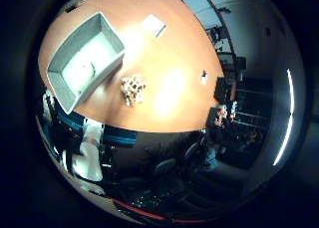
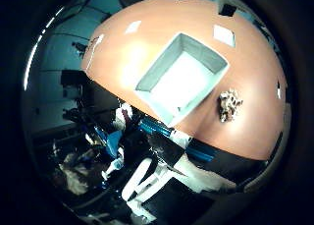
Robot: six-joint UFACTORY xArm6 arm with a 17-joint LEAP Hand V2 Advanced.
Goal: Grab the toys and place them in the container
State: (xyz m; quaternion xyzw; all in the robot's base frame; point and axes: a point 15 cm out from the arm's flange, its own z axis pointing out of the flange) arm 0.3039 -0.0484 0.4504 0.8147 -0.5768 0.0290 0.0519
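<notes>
Bin (image 1: 82, 63) sits on the orange surface (image 1: 174, 49), toy (image 1: 133, 90) lying just beside it, nothing held. The hand (image 2: 147, 178) hangs well above, fingers loose and spread, likely lining up a grasp of the toy.

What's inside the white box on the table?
The white box looks empty: its pale floor shows, with only one faint small mark I can't identify. The toy lies outside, on the table beside it. Nothing covers the inside.
</notes>
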